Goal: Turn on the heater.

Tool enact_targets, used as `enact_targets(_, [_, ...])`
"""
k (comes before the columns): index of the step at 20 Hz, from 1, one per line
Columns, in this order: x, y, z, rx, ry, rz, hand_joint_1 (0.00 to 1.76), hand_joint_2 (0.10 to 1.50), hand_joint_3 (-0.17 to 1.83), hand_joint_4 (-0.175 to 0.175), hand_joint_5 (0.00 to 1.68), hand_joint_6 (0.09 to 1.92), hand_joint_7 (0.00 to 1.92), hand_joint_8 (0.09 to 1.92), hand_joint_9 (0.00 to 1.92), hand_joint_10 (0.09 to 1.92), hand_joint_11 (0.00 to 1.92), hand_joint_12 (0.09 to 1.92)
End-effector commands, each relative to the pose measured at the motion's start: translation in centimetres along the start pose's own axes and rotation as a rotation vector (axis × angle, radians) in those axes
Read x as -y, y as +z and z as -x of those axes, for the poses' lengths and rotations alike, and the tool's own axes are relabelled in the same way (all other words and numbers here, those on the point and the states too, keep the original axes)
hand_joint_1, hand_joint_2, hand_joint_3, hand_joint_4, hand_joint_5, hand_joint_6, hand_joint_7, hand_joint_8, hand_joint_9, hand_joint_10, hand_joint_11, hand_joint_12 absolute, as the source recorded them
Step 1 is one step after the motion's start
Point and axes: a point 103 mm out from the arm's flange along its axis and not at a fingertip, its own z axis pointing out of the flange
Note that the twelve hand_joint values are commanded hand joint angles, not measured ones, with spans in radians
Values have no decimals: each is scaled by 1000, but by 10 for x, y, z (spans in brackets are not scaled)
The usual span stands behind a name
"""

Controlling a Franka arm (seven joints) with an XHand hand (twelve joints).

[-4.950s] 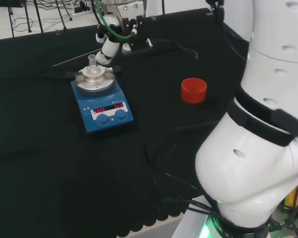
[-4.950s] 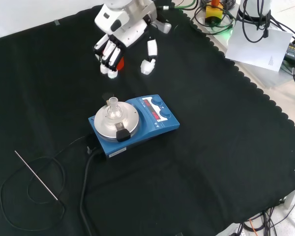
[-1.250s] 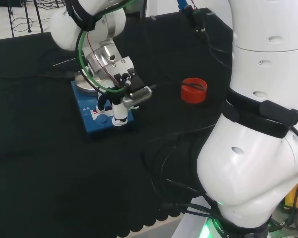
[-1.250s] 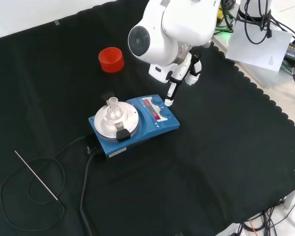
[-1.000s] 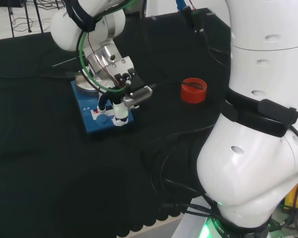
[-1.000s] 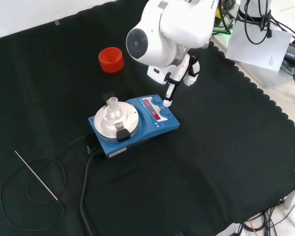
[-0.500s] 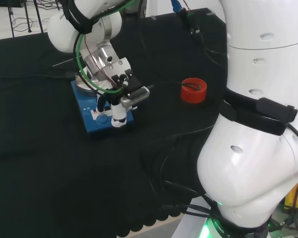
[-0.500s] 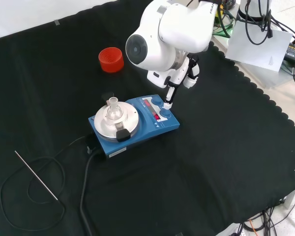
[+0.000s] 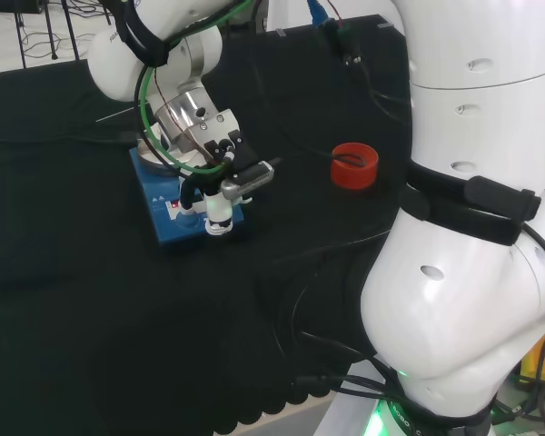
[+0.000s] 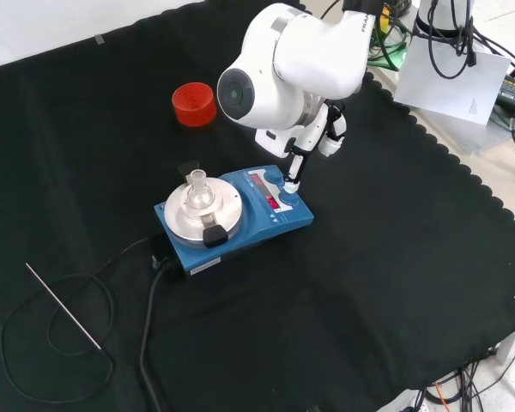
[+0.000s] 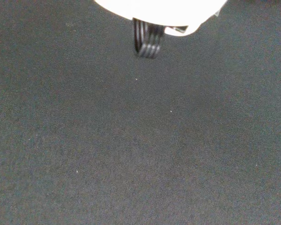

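Note:
The heater (image 10: pixel 240 230) is a blue hotplate with a round silver top, a red lit display and two blue knobs. A small clear glass flask (image 10: pixel 197 184) stands on its plate. In the front view my hand (image 10: pixel 311 142) hangs over the panel's far end, with one straight finger (image 10: pixel 295 168) reaching down so its tip sits at a knob. The head view shows the hand (image 9: pixel 220 202) over the heater's (image 9: pixel 168 216) front panel, fingertip down on the left-hand knob and covering part of the display. A blurred white part of the hand (image 11: pixel 154 9) shows in the wrist view above bare cloth.
A red ribbed ring (image 10: pixel 194 104) stands behind the heater in the front view and to its right in the head view (image 9: pixel 354 165). A thin metal rod (image 10: pixel 64 318) and a looped black cable (image 10: pixel 150 343) lie on the cloth at the near left.
Five seconds ago the hand hung by the red ring, away from the heater. It has come down to the knob panel, and within the last second it shifted slightly along the panel.

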Motion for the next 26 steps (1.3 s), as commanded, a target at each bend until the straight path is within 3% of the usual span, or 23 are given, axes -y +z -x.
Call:
enact_targets(1, [-2,2,3,-1,1,-3,1398,665,1035,-37,306,87,1503,1533,1653,1451,1491,1338])
enact_targets(26, [-5,4,3,-26,-14,7,1401,661,1044,-39,336,87,1502,1536,1654,1453,1489,1342])
